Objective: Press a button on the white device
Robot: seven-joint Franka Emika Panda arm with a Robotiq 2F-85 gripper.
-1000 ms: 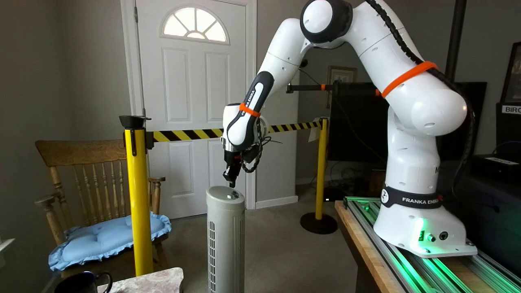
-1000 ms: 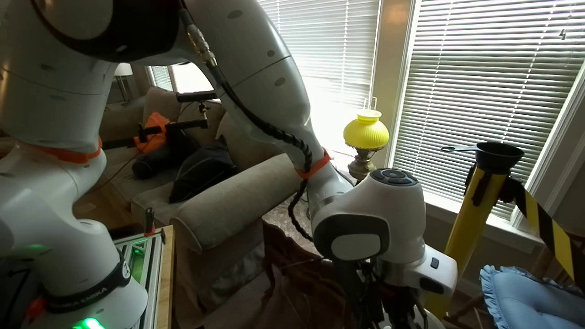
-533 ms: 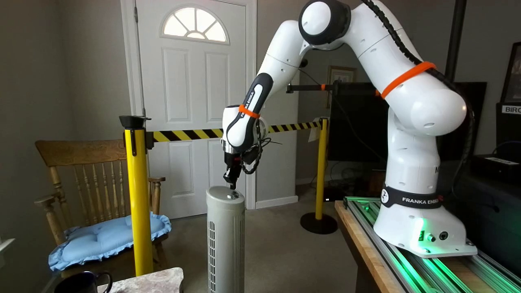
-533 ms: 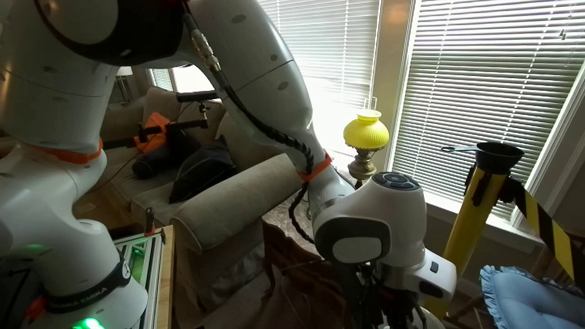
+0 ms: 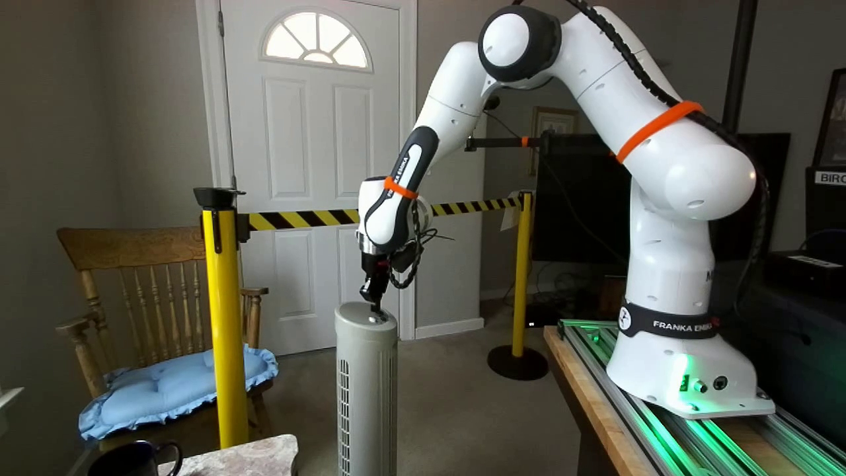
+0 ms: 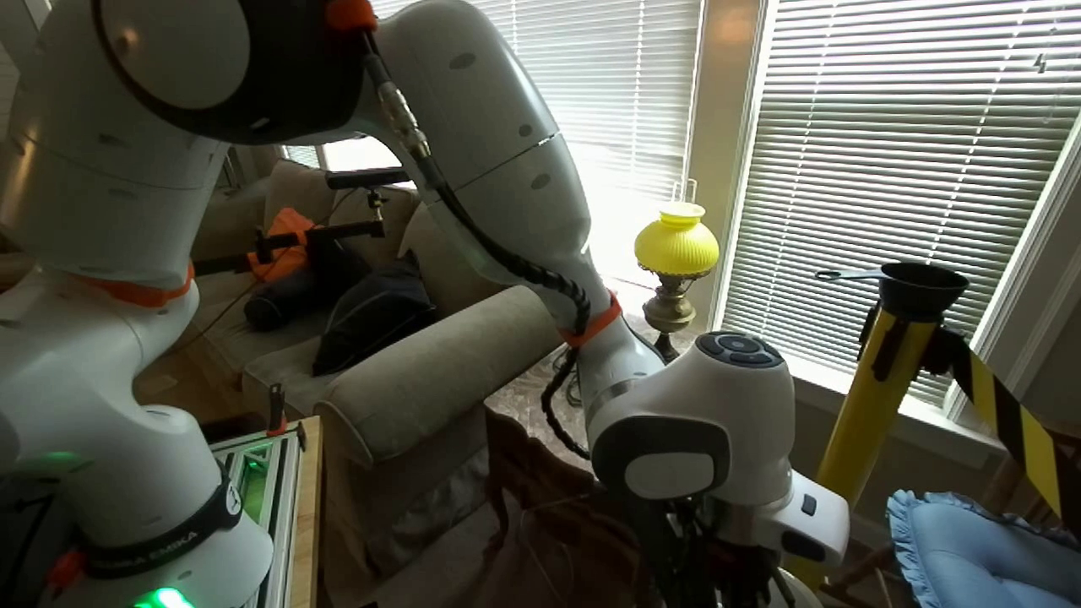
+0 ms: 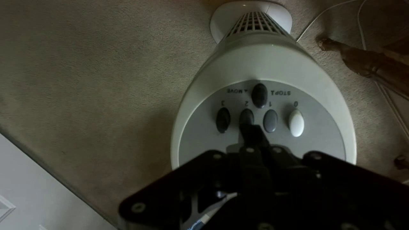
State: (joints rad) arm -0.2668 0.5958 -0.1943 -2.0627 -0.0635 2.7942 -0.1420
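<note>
Rm carpet [image 5: 456,410]; post [image 5: 225,330] pt.-hides chair [image 5: 135,248]; gripper [image 5: 376,307] abv white device [image 5: 367,390].

Glare through blinds [image 6: 899,181]; wrist view dim

Home living room: beige upholstered sofa [image 6: 443,371]; yellow ribbed-shade lamp [image 6: 676,247]; wooden spindle-back armchair [image 5: 139,248]; blue ruffled cushion [image 5: 165,390]; white panelled door [image 5: 320,155].

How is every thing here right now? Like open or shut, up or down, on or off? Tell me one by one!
Gripper: shut
White device: upright; running or not, I can't tell
Button 2: partly covered by the gripper; pressed or not, I can't tell
Door: closed
Window blinds: lowered
Striped tape: stretched out
Robot base light: glowing green
Yellow lamp: upright; lit or not, I can't tell
Dark mug: upright
</note>
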